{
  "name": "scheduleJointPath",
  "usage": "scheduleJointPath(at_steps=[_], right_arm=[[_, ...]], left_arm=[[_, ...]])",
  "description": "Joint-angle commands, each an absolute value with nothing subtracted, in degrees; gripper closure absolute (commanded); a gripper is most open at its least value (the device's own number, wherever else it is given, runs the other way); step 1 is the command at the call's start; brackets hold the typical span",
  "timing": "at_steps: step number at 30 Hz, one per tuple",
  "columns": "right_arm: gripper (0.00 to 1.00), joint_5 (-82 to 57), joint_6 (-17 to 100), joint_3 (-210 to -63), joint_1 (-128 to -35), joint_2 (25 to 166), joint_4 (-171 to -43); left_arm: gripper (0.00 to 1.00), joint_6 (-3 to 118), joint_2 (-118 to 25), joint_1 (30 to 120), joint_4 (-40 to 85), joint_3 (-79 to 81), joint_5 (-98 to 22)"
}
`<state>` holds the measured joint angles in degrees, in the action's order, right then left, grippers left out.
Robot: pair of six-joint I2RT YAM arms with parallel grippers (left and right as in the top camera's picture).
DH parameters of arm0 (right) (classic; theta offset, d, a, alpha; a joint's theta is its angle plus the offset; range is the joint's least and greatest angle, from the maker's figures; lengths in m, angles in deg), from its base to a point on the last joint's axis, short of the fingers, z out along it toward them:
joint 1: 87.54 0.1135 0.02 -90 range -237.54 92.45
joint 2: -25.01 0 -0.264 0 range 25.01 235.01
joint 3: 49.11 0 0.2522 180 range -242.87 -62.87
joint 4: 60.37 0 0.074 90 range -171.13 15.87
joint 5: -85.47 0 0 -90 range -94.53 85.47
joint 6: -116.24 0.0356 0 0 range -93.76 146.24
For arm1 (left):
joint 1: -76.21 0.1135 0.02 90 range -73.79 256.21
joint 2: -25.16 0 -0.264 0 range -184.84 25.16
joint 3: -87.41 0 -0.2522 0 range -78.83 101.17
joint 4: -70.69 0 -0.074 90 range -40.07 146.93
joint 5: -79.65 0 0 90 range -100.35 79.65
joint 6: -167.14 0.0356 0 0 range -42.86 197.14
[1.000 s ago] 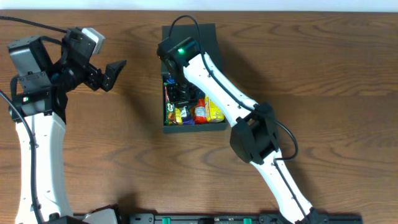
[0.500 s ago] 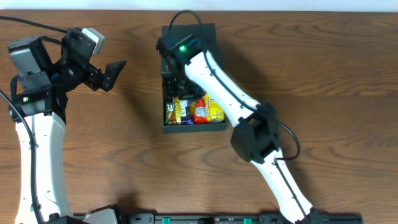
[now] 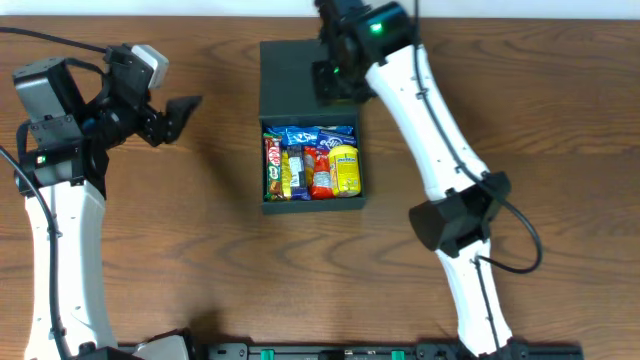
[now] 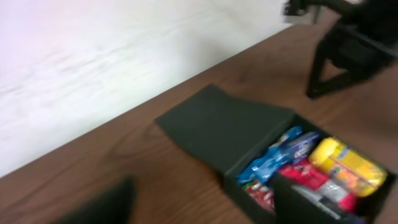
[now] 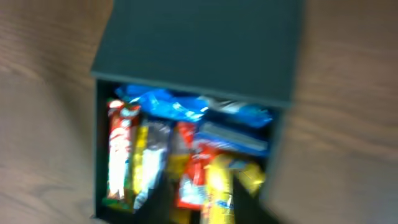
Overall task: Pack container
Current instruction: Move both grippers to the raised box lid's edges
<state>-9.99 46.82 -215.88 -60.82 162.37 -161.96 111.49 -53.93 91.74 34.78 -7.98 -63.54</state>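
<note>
Brown wood-grain table (image 3: 540,120), a pale wall behind it in the left wrist view. Toward the far middle of it, the container (image 3: 310,207) — dark matte cardboard, square-cornered, walls upright, hinged lid (image 3: 290,85) thrown back flat on the wood at the far side, presumably to leave the mouth free for loading from above. Packed edge to edge with snack packets (image 3: 310,165): glossy crinkled foil, blue packets (image 5: 186,106) along the hinge side, a slim red bar (image 5: 118,149) against the left wall, a plump yellow packet (image 3: 345,170) at the right, laid side by side, seemingly below the rim. Looks full, so likely only the lid left to fold over. Over the right edge of the lid, the right gripper (image 3: 335,82), jaws partly open, apparently holding nothing, though blur in its own camera leaves that unsure. Well apart to the left, above bare table, the left gripper (image 3: 178,113), fingers (image 4: 102,205) spread with nothing between — probably parked clear of the box.
</note>
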Motion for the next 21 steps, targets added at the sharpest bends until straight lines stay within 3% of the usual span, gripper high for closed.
scheduleJointPath(at_steps=[1, 10, 15, 21], right_arm=[[0.99, -7.9, 45.7, -215.8, -65.0, 161.8, -161.0], [0.99, -7.6, 44.2, -215.6, -72.8, 162.1, -159.9], [0.99, -14.7, 34.5, -215.6, -75.0, 164.1, -159.1], [0.99, -20.4, 31.1, -215.6, -76.3, 170.5, -158.8]], left_arm=[[0.94, 111.2, -54.6, 91.5, 34.6, -7.9, -69.1], [0.94, 100.6, -64.1, 87.8, 34.8, -8.0, -68.9], [0.94, 89.0, -72.4, 82.9, 38.5, -8.0, -68.2], [0.94, 75.2, -79.1, 78.9, 40.9, -7.9, -53.6]])
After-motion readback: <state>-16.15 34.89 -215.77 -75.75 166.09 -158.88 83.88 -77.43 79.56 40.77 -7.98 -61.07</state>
